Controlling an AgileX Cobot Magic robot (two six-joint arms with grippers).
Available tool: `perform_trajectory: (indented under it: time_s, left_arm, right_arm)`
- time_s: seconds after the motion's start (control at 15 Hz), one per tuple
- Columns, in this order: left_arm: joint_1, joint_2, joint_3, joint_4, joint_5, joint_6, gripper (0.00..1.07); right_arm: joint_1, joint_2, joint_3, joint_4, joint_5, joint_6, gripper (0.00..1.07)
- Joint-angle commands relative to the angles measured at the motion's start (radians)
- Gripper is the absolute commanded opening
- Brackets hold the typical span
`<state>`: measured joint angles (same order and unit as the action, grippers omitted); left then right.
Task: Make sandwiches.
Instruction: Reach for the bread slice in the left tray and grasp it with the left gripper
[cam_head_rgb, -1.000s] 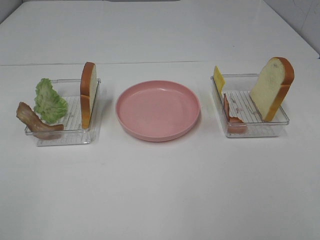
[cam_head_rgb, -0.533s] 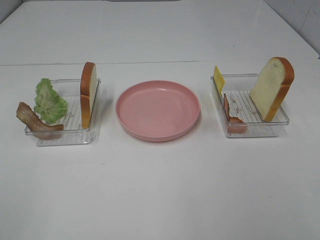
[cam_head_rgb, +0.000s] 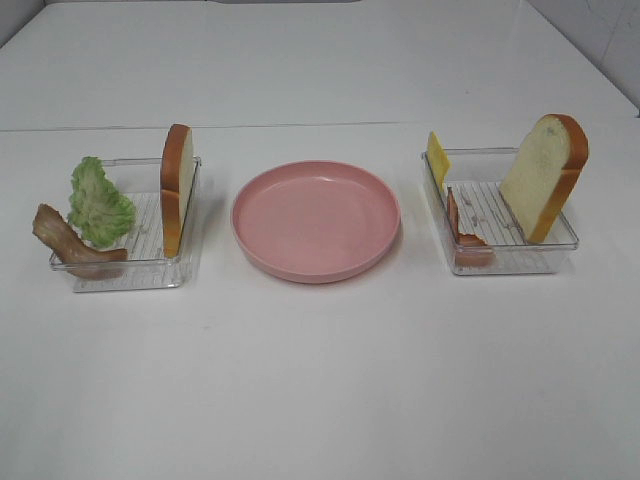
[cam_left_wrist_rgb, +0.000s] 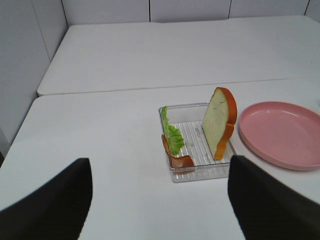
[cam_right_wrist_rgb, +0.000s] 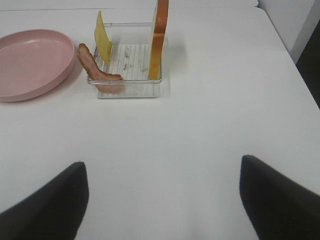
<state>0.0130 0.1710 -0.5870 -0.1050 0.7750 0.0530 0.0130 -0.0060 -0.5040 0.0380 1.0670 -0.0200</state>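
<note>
While the sandwich parts sit apart in two clear trays flanking the plate (cam_head_rgb: 316, 272), both grippers hang wide open above the table (cam_head_rgb: 320, 400), holding nothing. The left gripper (cam_left_wrist_rgb: 159, 165) faces the left tray (cam_head_rgb: 130, 275), where the left bread (cam_head_rgb: 177, 190) stands on edge by the plate-side wall, with lettuce (cam_head_rgb: 98, 203) and left bacon (cam_head_rgb: 70, 243) at the outer side. The right gripper (cam_right_wrist_rgb: 161, 162) faces the right tray (cam_head_rgb: 510, 262). There the right bread (cam_head_rgb: 540, 175) leans at the outer wall, with cheese (cam_head_rgb: 437, 157) and right bacon (cam_head_rgb: 463, 232) at the plate side.

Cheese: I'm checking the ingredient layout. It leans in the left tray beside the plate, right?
No. The cheese leans in the right tray beside the plate; the left tray holds the lettuce. The exterior high view shows it.
</note>
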Motion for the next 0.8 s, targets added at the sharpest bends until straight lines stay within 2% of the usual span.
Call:
perform_trajectory:
  time_s: [0.07,0.13,0.33,0.47,0.53,0.8]
  left_arm:
    - [-0.006,0.185,-0.017,-0.026,-0.079,-0.008,0.72]
    - [-0.006,0.383,-0.072,-0.050,-0.082,-0.003,0.72]
    - [-0.006,0.701,-0.217,-0.097,-0.006,0.000,0.72]
    - [-0.006,0.795,-0.274,-0.105,0.043,0.000,0.72]
    - [-0.006,0.942,-0.367,-0.123,0.110,0.000,0.72]
    - [-0.006,1.277,-0.646,-0.180,0.240,-0.008,0.72]
  right_arm:
    - [0.002,-0.011,0.001,-0.006,-0.007,0.011,0.78]
    - [0.002,-0.011,0.001,-0.006,-0.007,0.011,0.78]
    - [0.002,-0.011,0.001,-0.006,-0.007,0.011,0.78]
    - [0.002,-0.011,0.001,-0.006,-0.007,0.011,0.78]
    - [0.002,-0.011,0.001,-0.006,-0.007,0.011,0.78]
    - [0.002,-0.011,0.001,-0.006,-0.007,0.011,0.78]
